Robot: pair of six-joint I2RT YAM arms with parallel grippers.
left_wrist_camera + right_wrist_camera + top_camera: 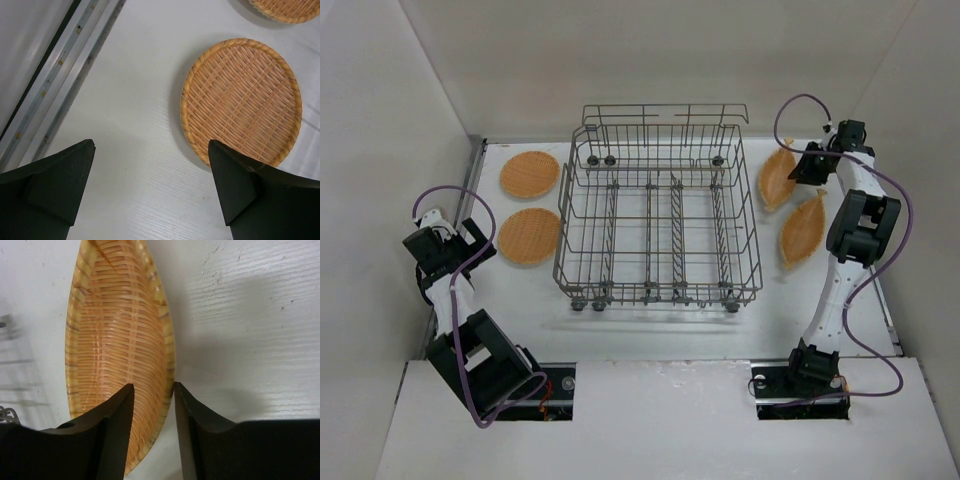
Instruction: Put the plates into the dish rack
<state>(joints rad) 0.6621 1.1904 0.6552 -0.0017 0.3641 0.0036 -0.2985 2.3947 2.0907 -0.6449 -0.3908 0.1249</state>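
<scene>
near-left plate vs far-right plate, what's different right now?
Pose: the near-left plate lies flat and reads round; the far-right plate also lies flat but has a narrow leaf shape. Contact: the left gripper is wide open by the near-left plate, holding nothing; the right gripper straddles the far-right plate's rim. Shared: same tan woven look, both outside the dish rack.

I'm getting bright, even light from overhead. The dish rack (660,215) is casting a faint shadow on the white table (650,340), and a soft shadow is falling beside the plate (120,330) in the right wrist view.
</scene>
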